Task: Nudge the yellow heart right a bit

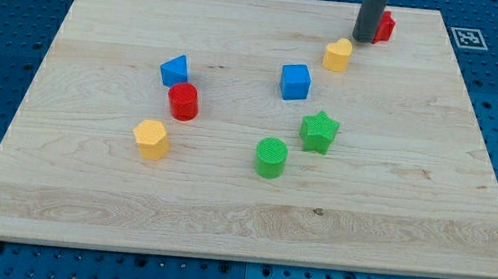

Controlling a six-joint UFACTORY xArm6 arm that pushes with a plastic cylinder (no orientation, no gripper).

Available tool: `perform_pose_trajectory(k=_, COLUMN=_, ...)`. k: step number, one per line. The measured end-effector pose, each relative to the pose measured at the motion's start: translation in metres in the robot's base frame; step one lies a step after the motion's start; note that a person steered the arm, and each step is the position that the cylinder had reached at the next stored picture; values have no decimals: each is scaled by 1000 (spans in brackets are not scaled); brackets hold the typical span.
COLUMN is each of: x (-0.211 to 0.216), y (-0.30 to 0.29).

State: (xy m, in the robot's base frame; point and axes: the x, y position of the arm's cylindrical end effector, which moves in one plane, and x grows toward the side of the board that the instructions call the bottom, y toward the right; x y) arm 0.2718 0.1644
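The yellow heart (337,54) lies near the view's top right on the wooden board (89,207). My tip (364,38) is just above and to the right of the heart, very close to it. A red block (384,27) sits right behind the rod, partly hidden by it. A blue cube (296,81) is below and left of the heart.
A green star (319,131) and a green cylinder (271,157) lie at the middle. A blue block (175,70), a red cylinder (183,101) and a yellow hexagon (151,139) lie at the left. A marker tag (468,38) sits beyond the board's top right corner.
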Motion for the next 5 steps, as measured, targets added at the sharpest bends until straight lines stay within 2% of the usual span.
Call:
perform_pose_trajectory(k=1, x=-4, y=15)
perform_pose_trajectory(k=2, x=-4, y=-13)
perform_pose_trajectory(k=3, x=10, y=-98)
perform_pose_trajectory(k=4, x=39, y=-120)
perform_pose_trajectory(k=5, x=48, y=-102)
